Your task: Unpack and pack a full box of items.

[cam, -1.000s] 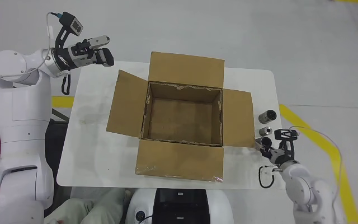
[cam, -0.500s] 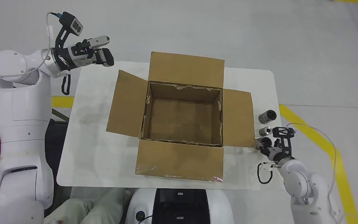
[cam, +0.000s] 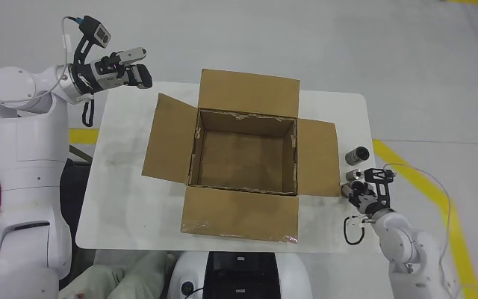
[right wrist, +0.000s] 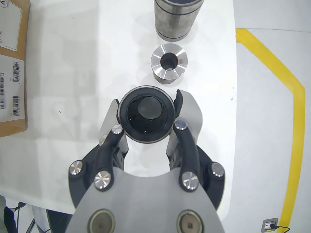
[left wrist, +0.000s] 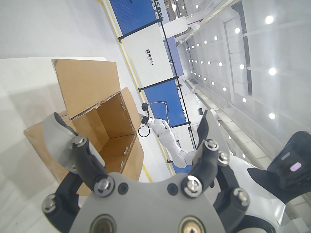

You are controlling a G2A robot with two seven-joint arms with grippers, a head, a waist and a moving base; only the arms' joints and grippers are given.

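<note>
A corrugated cardboard box (cam: 237,213) is set in the middle of the white desk (cam: 127,194), with all four flaps folded outward and the plain brown floor exposed. Torn, ragged edges are seen along the inner rim, and white printed labels are stuck to the flap on the robot's right.

Three metal cylinders are lined up upright near the desk's right edge, just beside that flap. The row is closed at the far end by a long bearing (right wrist: 178,10): a dull grey tube with two thin grooves, a black end ring and rows of small balls inside the bore. In the middle a squat bushing (right wrist: 169,62) of bright polished steel is placed, with a chamfered top and a narrow central hole. Nearest the robot a short sleeve (right wrist: 145,132) is stood, grey-walled with a thick, glossy black rim around a wide bore.

The right hand (right wrist: 147,98) is lowered over this short sleeve, and the sleeve is clasped between its two dark-padded fingers, one pad pressed to each side.

The left hand (cam: 142,67) is held in the air off the desk's far left corner, its curved fingers spread wide and nothing gripped between them.
</note>
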